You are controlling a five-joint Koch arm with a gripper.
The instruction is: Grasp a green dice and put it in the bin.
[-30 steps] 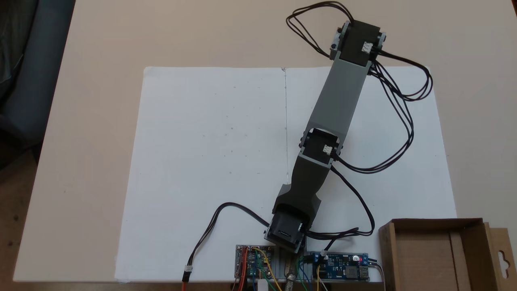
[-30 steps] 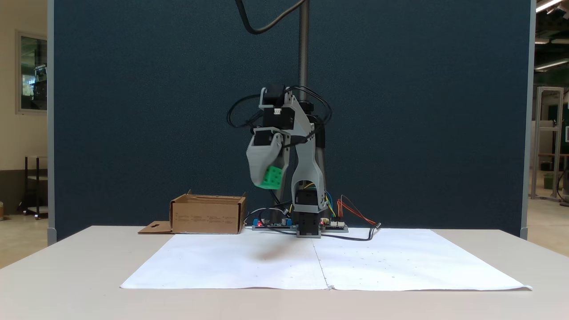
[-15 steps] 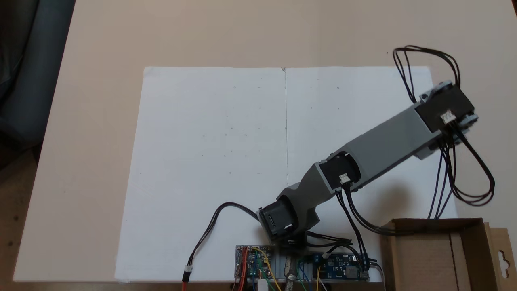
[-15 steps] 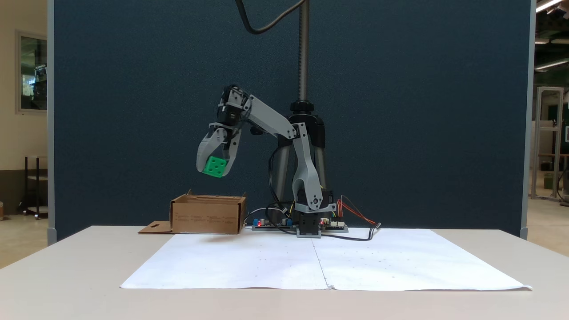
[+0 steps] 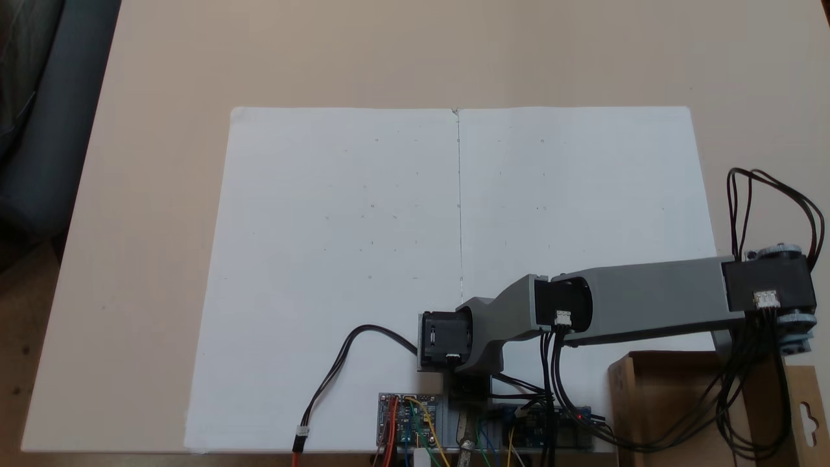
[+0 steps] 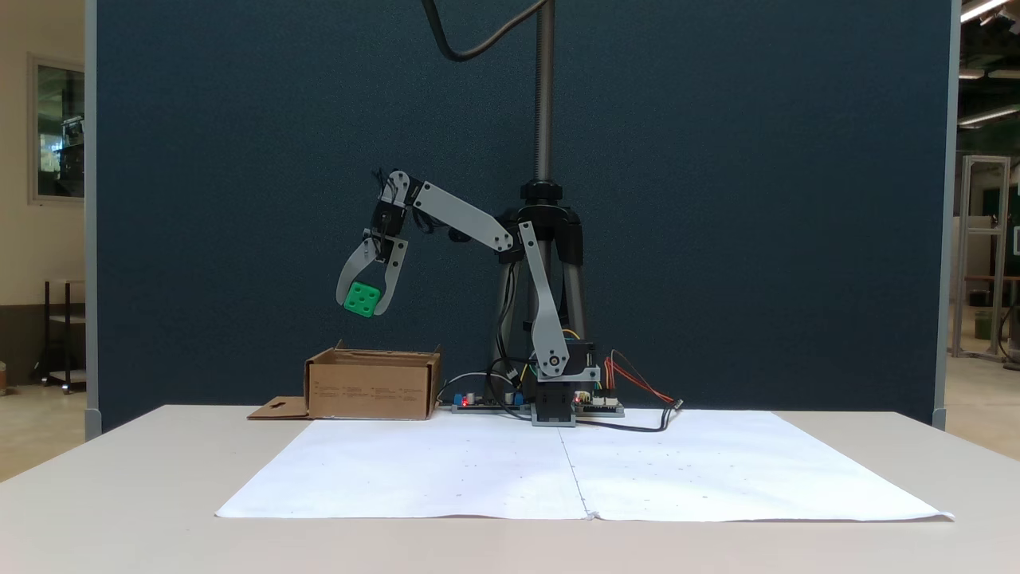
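Note:
The green dice (image 6: 362, 299) hangs in the air between the grey fingers of my gripper (image 6: 362, 301), which is shut on it. It is held well above the brown cardboard bin (image 6: 372, 385), over the bin's left half in that fixed view. From above, the arm (image 5: 642, 299) stretches to the right and its wrist motor (image 5: 768, 293) covers the gripper and the dice, standing over the far edge of the bin (image 5: 674, 408). The bin's flap with the hang-hole (image 5: 806, 415) lies at the right.
A white paper sheet (image 5: 363, 246) covers the middle of the beige table (image 5: 162, 194). Circuit boards (image 5: 407, 420) and loose wires sit by the arm's base at the near edge. A dark partition (image 6: 239, 199) and a tripod pole (image 6: 544, 96) stand behind the arm.
The arm has swung from over the paper toward the bin, carrying the dice. The dice moved left in the front view and now hangs above the bin.

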